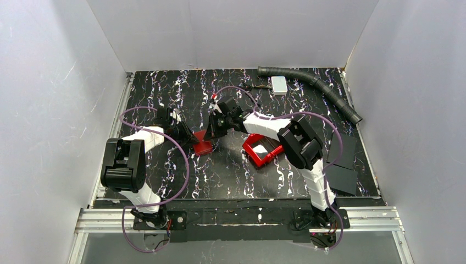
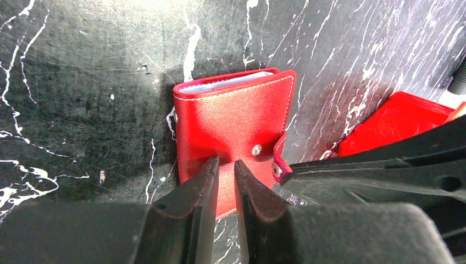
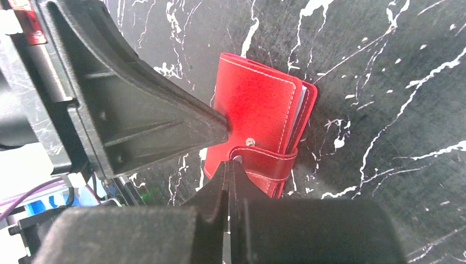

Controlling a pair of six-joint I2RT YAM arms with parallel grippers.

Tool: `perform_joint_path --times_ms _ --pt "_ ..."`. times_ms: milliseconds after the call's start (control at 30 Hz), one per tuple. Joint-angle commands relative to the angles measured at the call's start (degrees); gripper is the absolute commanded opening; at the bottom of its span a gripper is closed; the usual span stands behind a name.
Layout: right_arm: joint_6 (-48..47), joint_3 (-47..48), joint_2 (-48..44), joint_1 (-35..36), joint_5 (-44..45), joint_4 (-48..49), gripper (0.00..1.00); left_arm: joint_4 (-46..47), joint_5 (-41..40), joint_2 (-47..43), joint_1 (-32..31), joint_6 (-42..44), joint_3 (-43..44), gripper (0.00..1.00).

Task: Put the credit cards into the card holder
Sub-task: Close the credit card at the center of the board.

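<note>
The red card holder [image 1: 202, 145] lies folded on the black marbled table. Pale edges of credit cards [image 2: 225, 84] show inside it along its far side, and also in the right wrist view [image 3: 300, 108]. My left gripper [image 2: 225, 163] is nearly shut with a thin gap and nothing between its fingers; its tips rest on the card holder's cover [image 2: 233, 118] near the snap stud. My right gripper [image 3: 229, 163] is shut on the snap end of the strap [image 3: 264, 159], which wraps round the card holder's edge, just short of the stud.
A bright red plastic bin [image 1: 262, 148] stands right of the card holder, also seen in the left wrist view [image 2: 395, 118]. Black flat sheets [image 1: 342, 165] lie at the right edge. A white block [image 1: 279, 84] and a grey ribbed hose [image 1: 316, 85] lie at the back.
</note>
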Motion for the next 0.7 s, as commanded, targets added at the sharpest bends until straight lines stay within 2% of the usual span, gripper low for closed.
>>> perform_joint_path --times_ms 0,667 --pt "0.4 2.4 1.5 0.1 -2.6 2.9 0.01 -3.9 -1.0 -0.2 -0.5 1.3 -0.4 0.16" --pt "0.6 1.1 1.6 -1.2 0.8 2.1 0.01 -3.7 -0.9 -0.1 -0.5 1.4 -0.5 0.15"
